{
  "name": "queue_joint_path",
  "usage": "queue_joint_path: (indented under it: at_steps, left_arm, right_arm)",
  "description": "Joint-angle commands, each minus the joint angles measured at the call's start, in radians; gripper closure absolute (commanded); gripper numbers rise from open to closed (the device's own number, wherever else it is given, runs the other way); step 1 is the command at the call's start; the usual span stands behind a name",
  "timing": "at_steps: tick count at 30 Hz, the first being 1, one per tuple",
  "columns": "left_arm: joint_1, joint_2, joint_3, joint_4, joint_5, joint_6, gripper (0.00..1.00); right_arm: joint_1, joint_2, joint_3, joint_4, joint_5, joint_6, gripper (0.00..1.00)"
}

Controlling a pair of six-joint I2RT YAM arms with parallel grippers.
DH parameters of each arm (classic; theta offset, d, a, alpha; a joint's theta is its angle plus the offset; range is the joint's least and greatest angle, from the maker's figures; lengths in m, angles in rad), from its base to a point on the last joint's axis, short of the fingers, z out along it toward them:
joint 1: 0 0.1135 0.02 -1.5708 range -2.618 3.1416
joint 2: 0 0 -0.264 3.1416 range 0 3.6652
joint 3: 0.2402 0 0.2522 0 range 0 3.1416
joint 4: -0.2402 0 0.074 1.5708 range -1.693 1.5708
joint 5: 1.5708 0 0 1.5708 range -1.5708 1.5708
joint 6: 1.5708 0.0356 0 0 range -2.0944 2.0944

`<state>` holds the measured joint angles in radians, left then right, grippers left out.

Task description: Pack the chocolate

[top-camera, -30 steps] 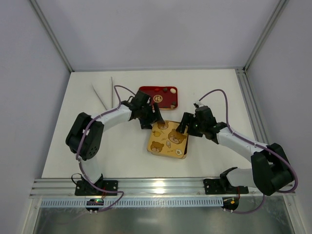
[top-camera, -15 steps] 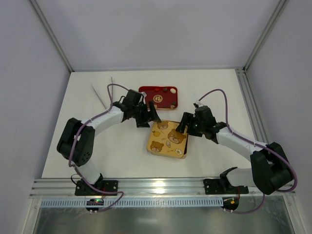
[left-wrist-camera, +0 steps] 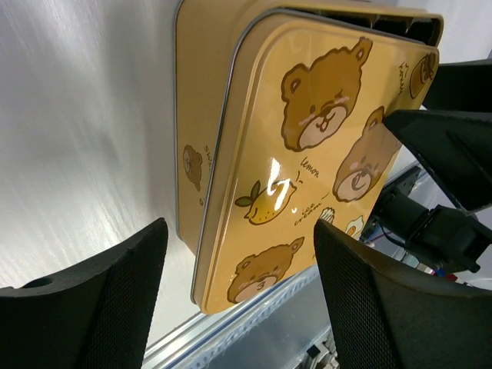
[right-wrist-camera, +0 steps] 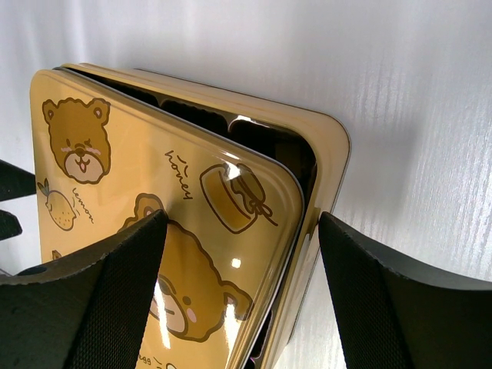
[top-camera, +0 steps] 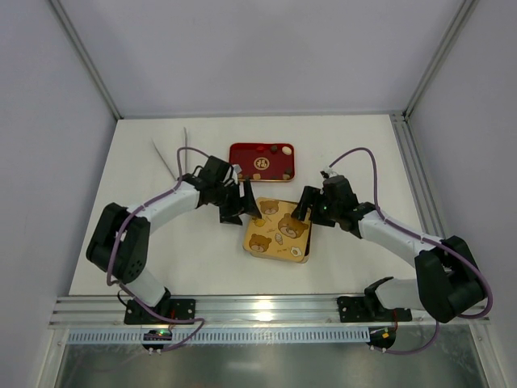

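A gold tin [top-camera: 279, 230] sits mid-table with its bear-printed lid [left-wrist-camera: 323, 154] lying askew on the base [left-wrist-camera: 200, 115], leaving a gap along the far edge. Its contents are hidden. A few small chocolate pieces [top-camera: 275, 149] lie in the red tray [top-camera: 242, 153] behind it. My left gripper [top-camera: 240, 206] hovers open at the tin's left side, nothing between its fingers [left-wrist-camera: 100, 300]. My right gripper [top-camera: 307, 212] stands open and straddles the tin's right corner. One of its fingers [right-wrist-camera: 92, 300] is over the lid [right-wrist-camera: 154, 200] and the other is outside the base wall [right-wrist-camera: 327, 161].
Two thin white strips [top-camera: 171, 158] lie at the back left of the table. An aluminium rail [top-camera: 266, 311] runs along the near edge by the arm bases. Frame posts rise at the back corners.
My left arm has drawn back from the red tray's front edge, moving left and nearer, to the tin's left side. The right arm and the tin have not moved.
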<state>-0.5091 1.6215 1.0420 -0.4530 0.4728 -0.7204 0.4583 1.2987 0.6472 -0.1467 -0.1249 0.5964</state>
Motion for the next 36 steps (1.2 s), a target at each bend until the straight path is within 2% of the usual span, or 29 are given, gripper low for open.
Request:
queue_joint_path:
  at_steps: [1,18,36]
  left_arm:
    - [0.0,-0.04,-0.008,-0.036,0.061,0.027,0.25]
    - [-0.054,-0.031,0.018,-0.118,0.056,0.053,0.3]
    - [-0.108,0.032,0.11,-0.147,0.043,0.026,0.33]
  right_arm:
    - [0.008,-0.001,0.037,0.022,0.011,-0.004,0.2]
    - [0.006,-0.019,0.052,-0.004,0.016,-0.003,0.19]
    - [0.02,-0.012,0.092,-0.054,0.022,-0.014,0.19]
